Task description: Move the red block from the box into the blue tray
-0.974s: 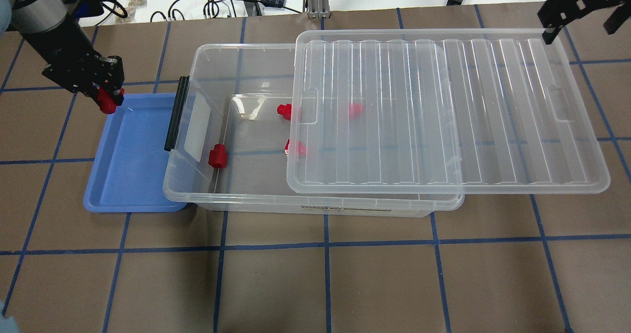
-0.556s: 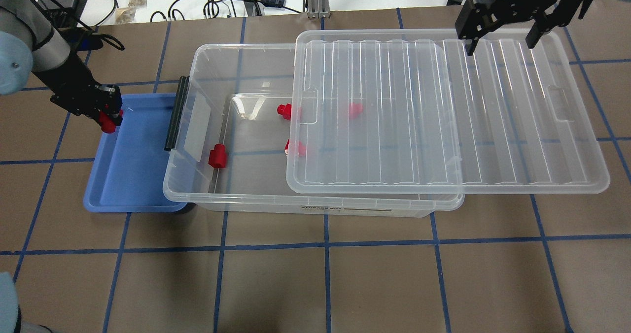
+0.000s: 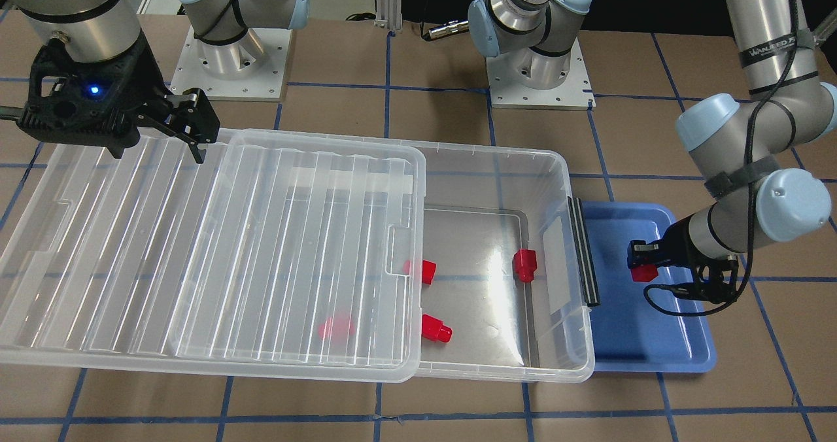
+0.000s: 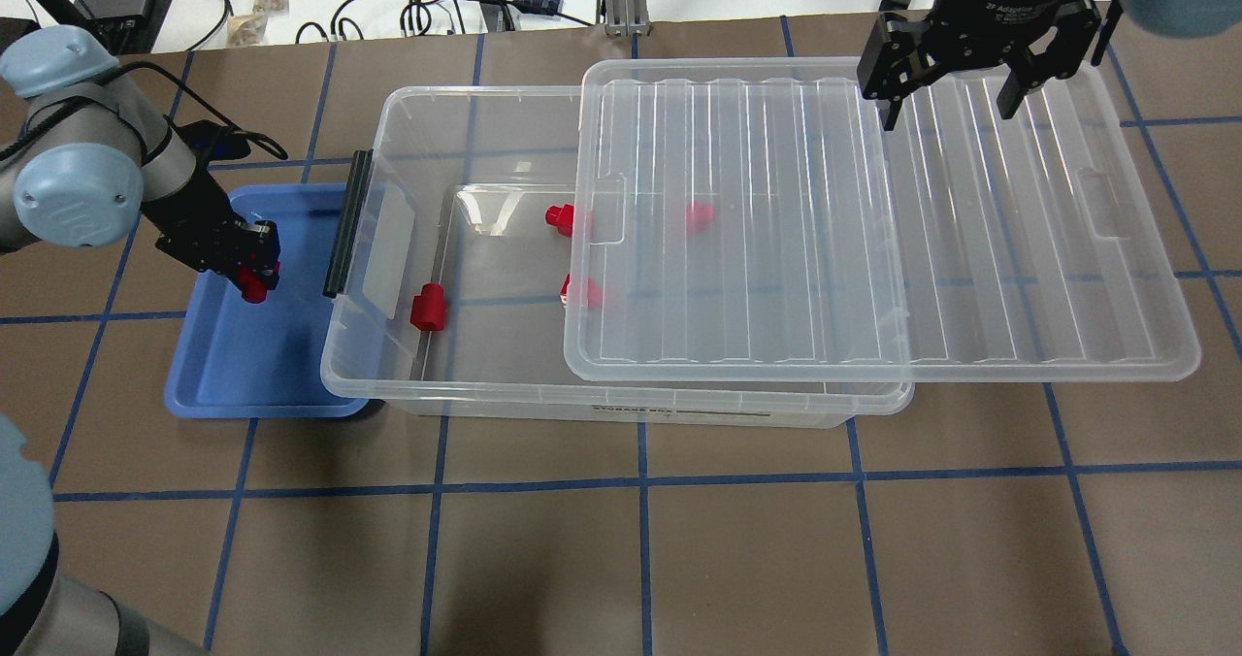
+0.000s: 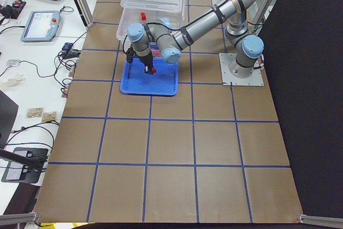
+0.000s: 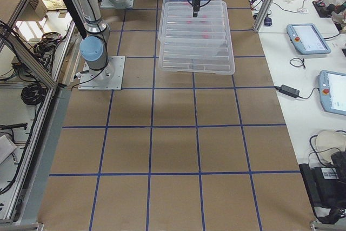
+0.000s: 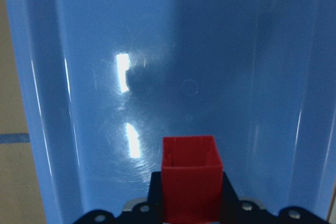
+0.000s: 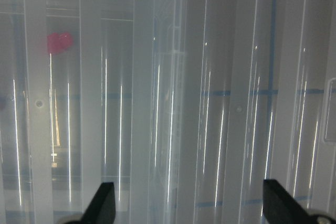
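while the left gripper (image 4: 254, 276) is clamping the red block (image 4: 254, 289) between its fingers, it is hanging low over about the middle of the blue tray (image 4: 243, 365), which is sitting on the tabletop (image 4: 679, 559) just beside the box (image 4: 466, 103). the wrist view is showing the block's squarish body sticking out past the gripper, with bare blue floor spreading beneath it. whether the block is touching that floor i cannot tell, though it is looking to be just above it. nothing else is lying in the tray.

the right gripper (image 4: 946, 113) is hovering over the ribbed clear lid (image 4: 873, 229) with its jaws spread wide, holding nothing. the lid is sitting slid toward the robot's right, overhanging that end of the box and leaving the end by the black latch bar (image 4: 347, 224) uncovered. four more red blocks are resting on the box floor: one (image 4: 427, 307) near the latch end, one (image 4: 558, 219) right at the lid's edge, and two showing blurred through the lid.

judging from this, the task is nearing its end, since the block is out of the box and over the tray. the pick and the carry are looking done. what is remaining is the release — opening the fingers, perhaps after lowering a touch, so the block is settling inside the rim.
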Controlling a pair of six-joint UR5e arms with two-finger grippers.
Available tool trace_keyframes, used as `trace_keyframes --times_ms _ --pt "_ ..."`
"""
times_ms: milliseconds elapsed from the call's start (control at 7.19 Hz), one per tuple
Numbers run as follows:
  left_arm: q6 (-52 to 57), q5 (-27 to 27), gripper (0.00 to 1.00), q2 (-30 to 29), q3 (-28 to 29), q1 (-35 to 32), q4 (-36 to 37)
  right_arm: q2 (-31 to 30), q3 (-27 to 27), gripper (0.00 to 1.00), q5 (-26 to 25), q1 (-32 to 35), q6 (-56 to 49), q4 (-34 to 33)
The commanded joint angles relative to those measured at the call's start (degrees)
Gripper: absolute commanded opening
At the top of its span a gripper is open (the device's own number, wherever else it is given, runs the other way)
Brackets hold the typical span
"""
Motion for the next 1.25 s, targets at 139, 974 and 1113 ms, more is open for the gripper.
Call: trace_keyframes --times_ms 139,974,1113 --pt "3.15 0.08 0.12 -4.0 0.09 0.0 2.2 -0.02 0.02 1.0 0.0 0.02 0.21 0.09" --pt "2.1 7.2 1.0 5.45 5.77 -1.84 -6.44 0.24 -0.5 1.0 -2.1 -2.25 -1.02 -0.52" --pt "-1.82 5.37 1.0 8.18 9.11 -2.54 -12.41 0.24 -0.42 1.0 -4.98 -5.74 -4.15 -0.26"
